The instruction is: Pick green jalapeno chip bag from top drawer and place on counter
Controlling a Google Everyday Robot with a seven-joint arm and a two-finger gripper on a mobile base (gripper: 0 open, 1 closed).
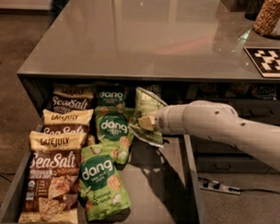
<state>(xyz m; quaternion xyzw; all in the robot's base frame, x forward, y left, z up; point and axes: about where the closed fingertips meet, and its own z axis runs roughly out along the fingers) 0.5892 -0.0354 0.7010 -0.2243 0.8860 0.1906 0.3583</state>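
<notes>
The green jalapeno chip bag point(146, 109) is pale olive-green and crinkly. It hangs tilted above the right part of the open top drawer point(165, 188), just below the counter's front edge. My gripper point(148, 123) is shut on the bag's middle, at the end of the white arm that reaches in from the right. The bag's lower end points down over the drawer floor, clear of it. The glossy grey counter point(147, 35) lies above and behind.
In the drawer's left half lie Sea Salt and Late July bags point(52, 180) and several bright green dang bags point(103, 181). On the counter's right stand a black-and-white marker tile point(271, 61) and a jar point(271, 17). A power strip point(219, 186) lies on the floor.
</notes>
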